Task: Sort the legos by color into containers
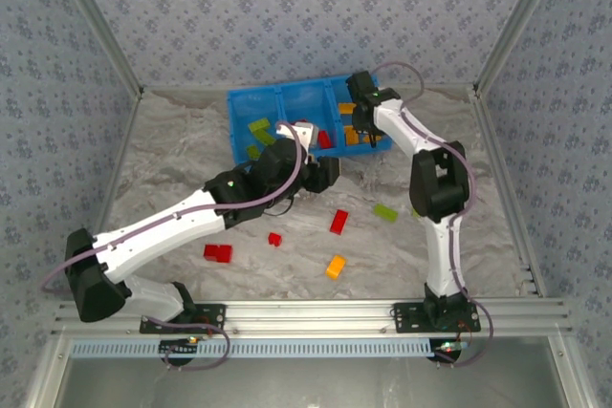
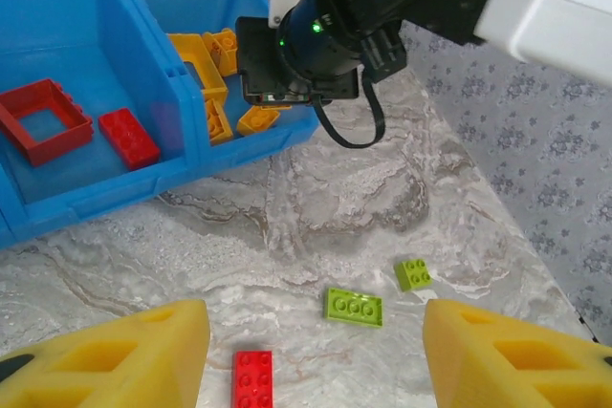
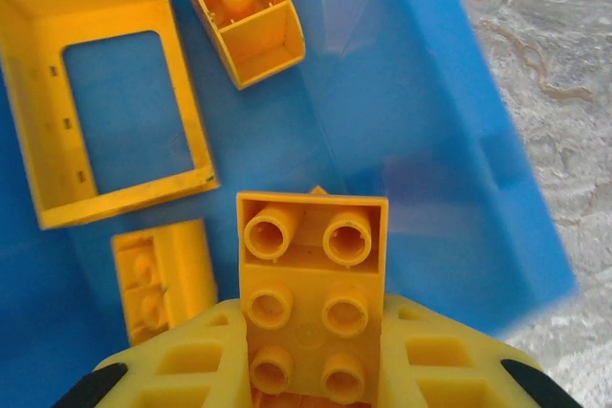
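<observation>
Fingers [image 2: 105,355] of the left gripper [image 2: 316,332] are seen spread wide with nothing held between them — a red brick [image 2: 252,379] lies on the marbled table [image 2: 287,226] under the gap. Just beyond it, a lime green brick [image 2: 354,306] and a smaller green brick [image 2: 413,274] are seen near each other, not touching. In the top view, more loose legos are noted on the near table: a red pair [image 1: 218,253], a small red piece [image 1: 274,239] and an orange block [image 1: 335,267]. Further back, the blue bin [image 1: 287,93] is set at a slant on the table, its three compartments side by side. Green pieces [image 1: 258,127] are seen in its left compartment; a red frame [image 2: 43,121] and a red block [image 2: 129,138] lie apart in the middle one. Over the right compartment the right gripper [image 3: 311,341] is closed on an orange-yellow six-stud brick [image 3: 311,284], clamped by its long sides with studs facing the wrist camera — whether it hangs above the bin floor or rests on it cannot be told. Past it, an orange-yellow frame [image 3: 105,131], an upturned hollow brick [image 3: 244,16] and another yellow brick [image 3: 163,279] lie in that compartment.
</observation>
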### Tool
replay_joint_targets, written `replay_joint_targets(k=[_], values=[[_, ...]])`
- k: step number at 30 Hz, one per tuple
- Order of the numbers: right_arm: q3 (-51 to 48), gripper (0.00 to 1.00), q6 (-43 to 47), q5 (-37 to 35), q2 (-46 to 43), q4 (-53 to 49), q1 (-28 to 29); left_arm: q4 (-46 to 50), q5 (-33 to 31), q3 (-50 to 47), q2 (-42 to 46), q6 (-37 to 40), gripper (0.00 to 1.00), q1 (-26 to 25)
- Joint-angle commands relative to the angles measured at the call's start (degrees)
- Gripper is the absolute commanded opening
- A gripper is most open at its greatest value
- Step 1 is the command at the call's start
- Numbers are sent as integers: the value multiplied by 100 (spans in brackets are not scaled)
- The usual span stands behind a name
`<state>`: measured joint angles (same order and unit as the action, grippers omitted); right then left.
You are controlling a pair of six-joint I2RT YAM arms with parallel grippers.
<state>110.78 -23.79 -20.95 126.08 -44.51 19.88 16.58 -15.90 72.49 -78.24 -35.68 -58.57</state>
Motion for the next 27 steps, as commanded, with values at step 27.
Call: replay_joint_targets(k=[27], values=[[-2562, 58, 265, 248, -3730, 1189, 881, 2153, -684, -490, 952, -1168, 62, 228]])
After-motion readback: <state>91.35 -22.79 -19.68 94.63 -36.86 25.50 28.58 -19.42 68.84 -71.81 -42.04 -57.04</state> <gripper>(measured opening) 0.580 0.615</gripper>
